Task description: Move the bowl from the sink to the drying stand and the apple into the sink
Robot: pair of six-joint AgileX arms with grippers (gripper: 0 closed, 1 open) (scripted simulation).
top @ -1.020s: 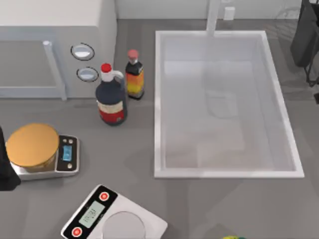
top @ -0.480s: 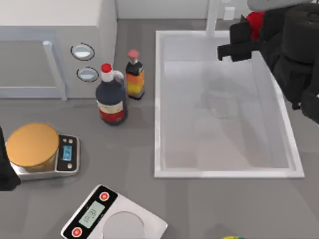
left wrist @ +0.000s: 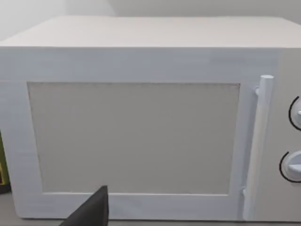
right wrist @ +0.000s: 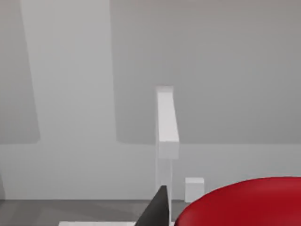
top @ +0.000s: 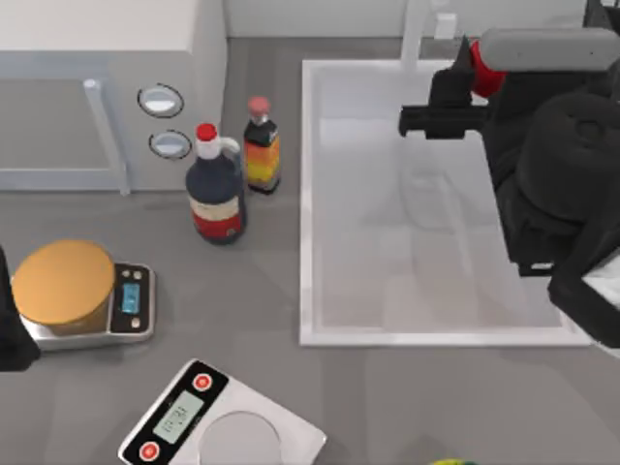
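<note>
Glossy red apple (top: 481, 70), squat and round, hangs above the far end of the white sink (top: 308, 194), close to the faucet (top: 415, 34). The right gripper (top: 463, 85) is clamped around it, dark fingers pinching its sides. The left arm (top: 10, 329) sits parked at the table's left edge.
</note>
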